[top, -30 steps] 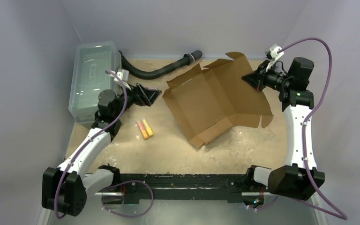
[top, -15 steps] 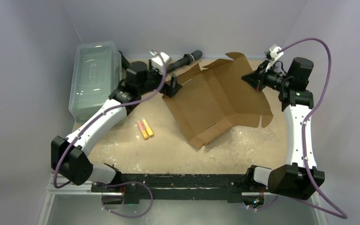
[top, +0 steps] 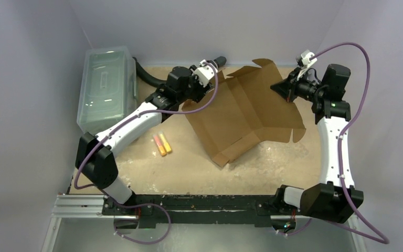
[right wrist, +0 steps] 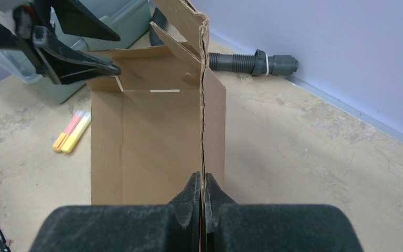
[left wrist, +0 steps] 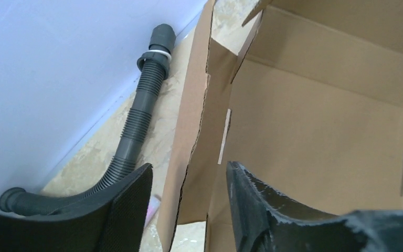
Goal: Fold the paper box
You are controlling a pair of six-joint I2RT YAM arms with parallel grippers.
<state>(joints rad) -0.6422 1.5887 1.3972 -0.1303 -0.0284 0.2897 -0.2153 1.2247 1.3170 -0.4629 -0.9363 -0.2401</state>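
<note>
The paper box [top: 241,113], a brown cardboard sheet with its walls partly raised, lies tilted at the middle and back right of the table. My left gripper [top: 202,84] is at its back left corner. In the left wrist view the left gripper [left wrist: 189,167] straddles an upright side wall of the box [left wrist: 315,126]; its jaws stand apart, with gaps to the cardboard on both sides. My right gripper [top: 283,86] is shut on the upright edge of the box's right panel. The right wrist view shows the gripper [right wrist: 203,178] pinching that thin edge of the box [right wrist: 147,142].
A clear plastic lidded bin [top: 105,86] stands at the back left. A grey corrugated hose [left wrist: 136,121] lies along the back wall behind the box. Two orange and yellow markers [top: 161,144] lie on the table left of the box.
My left arm has swung from beside the bin rightwards to the box's back left wall, and its jaws have narrowed around that wall. The right arm and box have stayed put.
</note>
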